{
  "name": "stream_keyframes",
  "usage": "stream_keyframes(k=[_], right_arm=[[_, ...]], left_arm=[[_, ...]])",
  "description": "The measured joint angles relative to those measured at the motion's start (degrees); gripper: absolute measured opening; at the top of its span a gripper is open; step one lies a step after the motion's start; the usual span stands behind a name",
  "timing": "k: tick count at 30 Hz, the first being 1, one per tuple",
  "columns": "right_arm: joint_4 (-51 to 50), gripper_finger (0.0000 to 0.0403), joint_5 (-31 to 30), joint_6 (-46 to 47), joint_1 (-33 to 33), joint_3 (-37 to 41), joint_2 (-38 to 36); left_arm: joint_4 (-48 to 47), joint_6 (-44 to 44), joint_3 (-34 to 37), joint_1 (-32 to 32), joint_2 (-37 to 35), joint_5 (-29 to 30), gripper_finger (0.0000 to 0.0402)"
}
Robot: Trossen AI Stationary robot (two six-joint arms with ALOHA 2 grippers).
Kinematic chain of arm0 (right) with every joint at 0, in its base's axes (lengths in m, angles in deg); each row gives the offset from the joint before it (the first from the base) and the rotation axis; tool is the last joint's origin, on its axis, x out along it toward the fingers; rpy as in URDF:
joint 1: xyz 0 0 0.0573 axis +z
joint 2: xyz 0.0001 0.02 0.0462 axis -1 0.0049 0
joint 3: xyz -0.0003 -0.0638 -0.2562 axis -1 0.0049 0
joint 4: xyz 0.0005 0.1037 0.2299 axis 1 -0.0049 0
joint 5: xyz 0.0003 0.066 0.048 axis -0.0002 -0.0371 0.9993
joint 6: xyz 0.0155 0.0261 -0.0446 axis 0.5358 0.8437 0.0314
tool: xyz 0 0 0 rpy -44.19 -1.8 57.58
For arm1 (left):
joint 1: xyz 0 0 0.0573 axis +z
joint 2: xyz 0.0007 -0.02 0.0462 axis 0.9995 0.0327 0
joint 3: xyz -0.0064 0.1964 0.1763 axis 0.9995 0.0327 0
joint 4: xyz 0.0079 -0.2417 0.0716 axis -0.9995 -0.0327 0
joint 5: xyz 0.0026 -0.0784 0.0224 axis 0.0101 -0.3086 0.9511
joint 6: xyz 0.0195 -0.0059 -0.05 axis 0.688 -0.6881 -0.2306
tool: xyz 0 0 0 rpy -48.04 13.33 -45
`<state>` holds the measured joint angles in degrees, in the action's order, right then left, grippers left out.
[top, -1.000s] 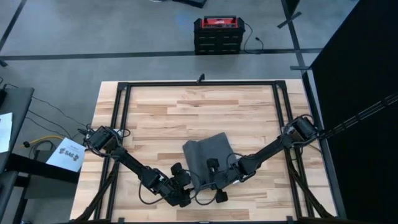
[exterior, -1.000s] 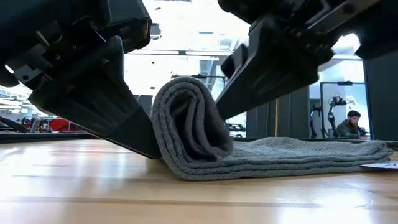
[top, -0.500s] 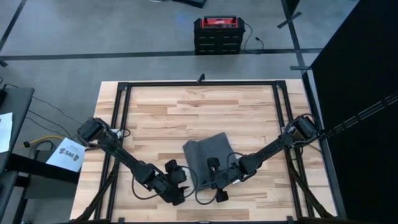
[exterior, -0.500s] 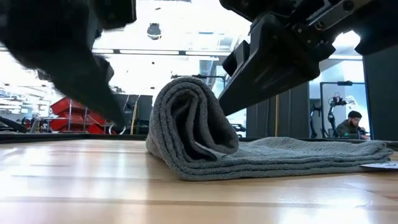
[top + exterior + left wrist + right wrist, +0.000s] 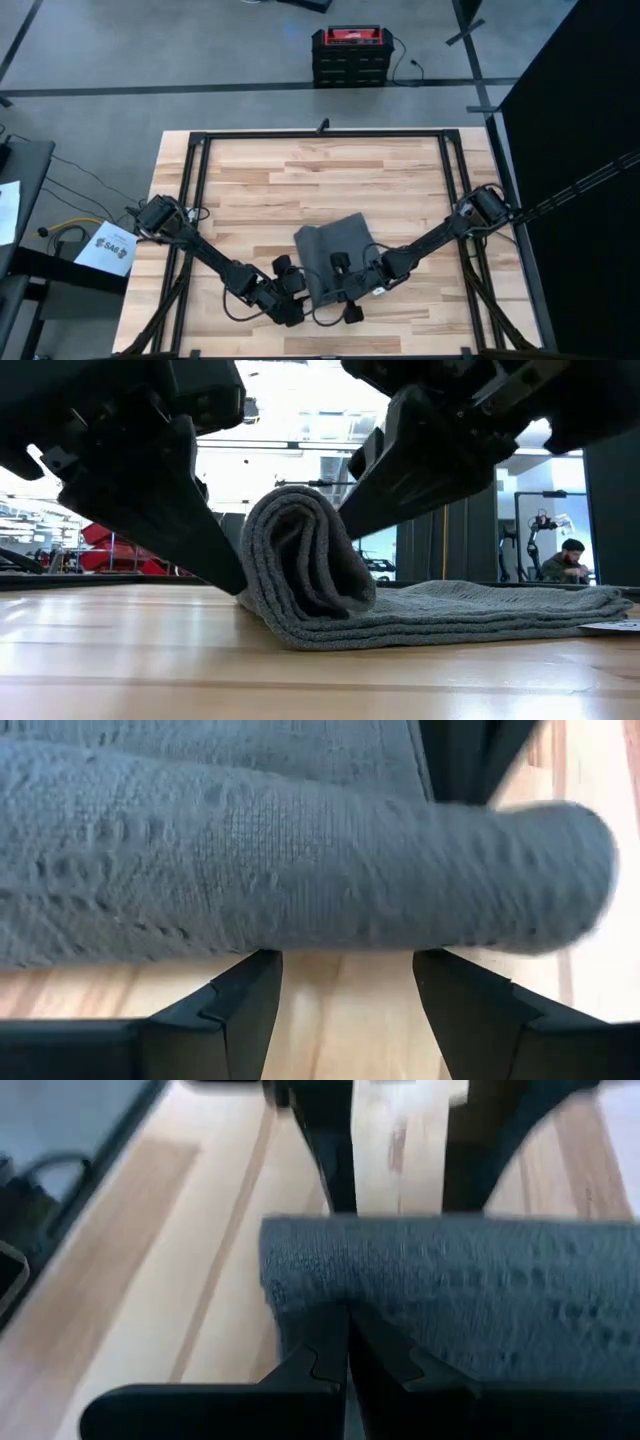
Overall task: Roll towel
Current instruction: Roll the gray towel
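A: The dark grey soft cloth towel (image 5: 330, 585), half rolled, lies between the two claws; the left gripper (image 5: 345, 985) is spread just before the roll, touching nothing

B: The right gripper (image 5: 347, 1342), clenched, meets the roll's far side; a nudge there could slump the loose coil flat

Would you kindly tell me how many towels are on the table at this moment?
1. The towel lies near the table's front middle, its front end rolled, between the left gripper and right gripper.
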<state>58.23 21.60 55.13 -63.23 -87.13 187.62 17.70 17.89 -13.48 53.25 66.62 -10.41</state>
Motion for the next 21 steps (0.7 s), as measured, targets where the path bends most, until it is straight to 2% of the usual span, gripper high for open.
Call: stream_keyframes(k=[10,21], right_arm=[[2.3,0.0000,0.2,-0.9,-1.1,0.0,0.2],[5.0,0.0000,1.3,-1.3,-1.0,-0.1,3.9]], left_arm=[[4.4,4.5,-0.3,2.4,-0.1,-1.8,0.0214],[3.1,2.5,-0.3,2.3,-0.1,-3.1,0.0214]])
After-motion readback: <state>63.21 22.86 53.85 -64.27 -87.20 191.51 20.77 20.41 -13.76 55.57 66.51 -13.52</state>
